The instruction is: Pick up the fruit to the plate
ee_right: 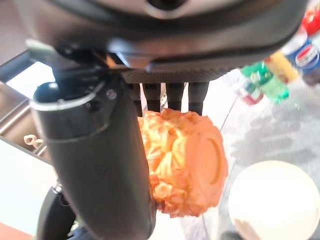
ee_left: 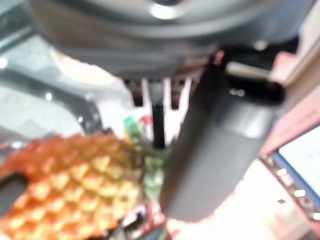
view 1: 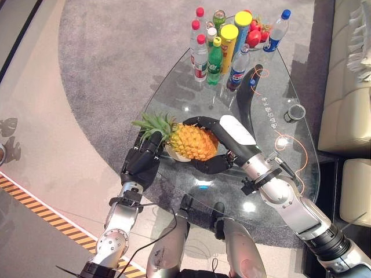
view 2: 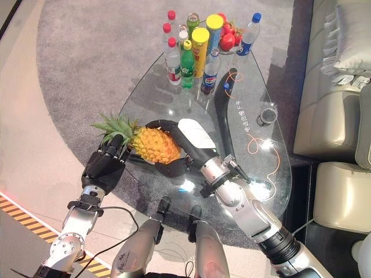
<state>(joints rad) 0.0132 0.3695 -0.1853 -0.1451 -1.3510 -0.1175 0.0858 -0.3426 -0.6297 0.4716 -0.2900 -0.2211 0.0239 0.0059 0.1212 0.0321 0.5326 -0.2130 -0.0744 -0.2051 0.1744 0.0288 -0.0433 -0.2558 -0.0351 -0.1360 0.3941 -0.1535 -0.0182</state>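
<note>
A yellow pineapple (view 1: pixel 192 141) with a green crown (view 1: pixel 153 124) lies on its side well above the near part of the glass table (view 1: pixel 191 98). My right hand (view 1: pixel 232 136) is shut on its body, fingers over the top and thumb underneath. A cream plate (ee_right: pixel 275 200) sits under and beside the fruit; its rim (view 1: pixel 174 154) peeks out below the pineapple. My left hand (view 1: pixel 142 162) reaches up to the crown with fairly straight fingers, touching the leaves. The left wrist view shows the pineapple (ee_left: pixel 75 185) just past that hand's thumb.
Several bottles (view 1: pixel 215 49) and tall yellow-lidded cans stand at the table's far end, with red fruit (view 1: pixel 253 36) behind them. A small dark round cup (view 1: pixel 295 111) sits near the right edge. A beige sofa (view 1: pixel 348 87) lines the right side.
</note>
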